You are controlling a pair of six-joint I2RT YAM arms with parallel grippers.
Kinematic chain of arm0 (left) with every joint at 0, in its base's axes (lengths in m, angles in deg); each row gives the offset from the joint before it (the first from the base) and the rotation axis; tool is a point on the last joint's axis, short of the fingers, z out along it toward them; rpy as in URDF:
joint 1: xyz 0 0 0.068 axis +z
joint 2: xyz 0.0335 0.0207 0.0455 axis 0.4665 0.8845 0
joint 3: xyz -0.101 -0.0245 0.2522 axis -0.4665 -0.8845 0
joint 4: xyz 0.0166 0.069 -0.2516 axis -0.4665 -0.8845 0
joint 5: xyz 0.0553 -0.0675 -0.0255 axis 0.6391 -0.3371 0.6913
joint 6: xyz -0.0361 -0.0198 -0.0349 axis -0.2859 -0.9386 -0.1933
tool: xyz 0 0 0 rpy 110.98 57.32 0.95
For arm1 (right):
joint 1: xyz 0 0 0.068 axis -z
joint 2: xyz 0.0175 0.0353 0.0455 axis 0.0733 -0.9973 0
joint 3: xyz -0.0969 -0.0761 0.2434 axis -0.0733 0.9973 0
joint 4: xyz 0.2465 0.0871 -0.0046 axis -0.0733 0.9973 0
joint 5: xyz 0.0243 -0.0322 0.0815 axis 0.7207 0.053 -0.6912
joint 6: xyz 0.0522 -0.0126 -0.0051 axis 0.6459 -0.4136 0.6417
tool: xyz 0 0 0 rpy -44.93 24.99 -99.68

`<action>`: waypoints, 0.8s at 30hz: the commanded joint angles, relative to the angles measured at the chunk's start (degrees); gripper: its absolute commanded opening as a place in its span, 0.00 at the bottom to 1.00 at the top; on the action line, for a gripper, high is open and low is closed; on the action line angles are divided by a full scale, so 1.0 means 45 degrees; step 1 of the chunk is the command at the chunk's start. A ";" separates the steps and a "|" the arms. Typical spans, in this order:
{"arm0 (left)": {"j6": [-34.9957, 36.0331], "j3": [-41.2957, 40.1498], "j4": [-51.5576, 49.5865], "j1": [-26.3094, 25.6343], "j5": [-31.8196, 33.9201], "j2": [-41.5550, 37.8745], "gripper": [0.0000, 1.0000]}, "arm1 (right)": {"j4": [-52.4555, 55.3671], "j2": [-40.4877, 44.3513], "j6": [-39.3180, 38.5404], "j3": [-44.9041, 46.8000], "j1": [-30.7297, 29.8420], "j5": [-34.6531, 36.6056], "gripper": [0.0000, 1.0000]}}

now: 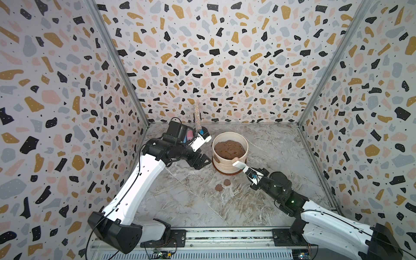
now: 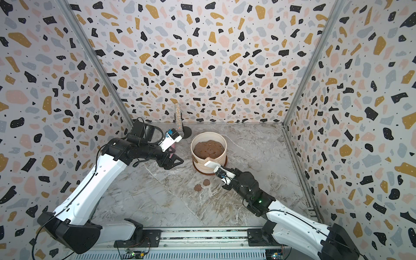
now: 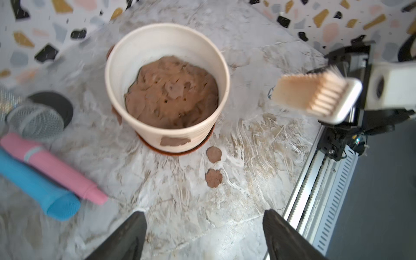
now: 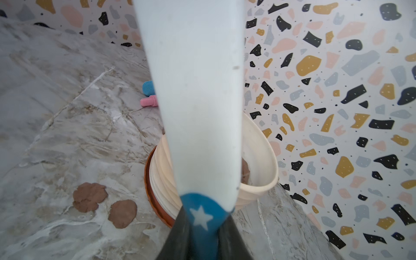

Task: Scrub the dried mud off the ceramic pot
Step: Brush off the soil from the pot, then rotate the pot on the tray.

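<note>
The cream ribbed ceramic pot (image 1: 225, 166) (image 2: 202, 165) (image 3: 112, 74) (image 4: 163, 171) stands on its brown saucer, filled with brown soil. One patch of dried mud (image 3: 175, 141) sticks low on its wall, another (image 1: 216, 159) on its left side. Two loose patches (image 1: 227, 182) (image 4: 89, 197) lie on the table in front. My right gripper (image 1: 253, 176) (image 2: 222, 176) (image 4: 200, 236) is shut on the blue end of a white brush (image 1: 239, 165) (image 3: 315, 96) (image 4: 198, 90). Its tan bristles hover just off the pot's near right wall. My left gripper (image 1: 203, 163) (image 3: 203, 213) is open and empty, left of the pot.
A pink tube (image 3: 56, 166) and a blue one (image 3: 33, 186) lie at the back left beside a glittery microphone-like stick (image 1: 197, 117) on a black round base (image 3: 56, 105). The patterned walls close in on three sides. A metal rail (image 1: 225, 236) runs along the front edge.
</note>
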 commanded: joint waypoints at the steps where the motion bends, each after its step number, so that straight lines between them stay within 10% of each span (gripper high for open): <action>1: 0.3700 0.1003 -0.0309 -0.0717 -0.0386 0.0972 0.82 | 0.3201 0.0617 0.3746 -0.1088 0.0331 0.2038 0.00; 5: 0.5229 0.1490 0.0391 -0.2187 0.1977 0.2161 0.92 | 0.6443 0.1009 0.7458 -0.2280 0.1875 0.2128 0.00; 10: 0.7851 0.2332 -0.0407 -0.3476 0.2466 0.3669 0.91 | 0.8302 0.0753 1.0274 -0.2946 0.5441 -0.2203 0.00; 16: 0.8219 0.4564 -0.0898 -0.3775 0.3483 0.6274 0.87 | 0.9048 -0.0079 1.1273 -0.3295 0.7428 -0.5998 0.00; 24: 0.8620 0.7263 -0.4266 -0.3775 0.2743 0.8798 0.59 | 0.9487 -0.0066 1.0872 -0.3274 0.7765 -0.7218 0.00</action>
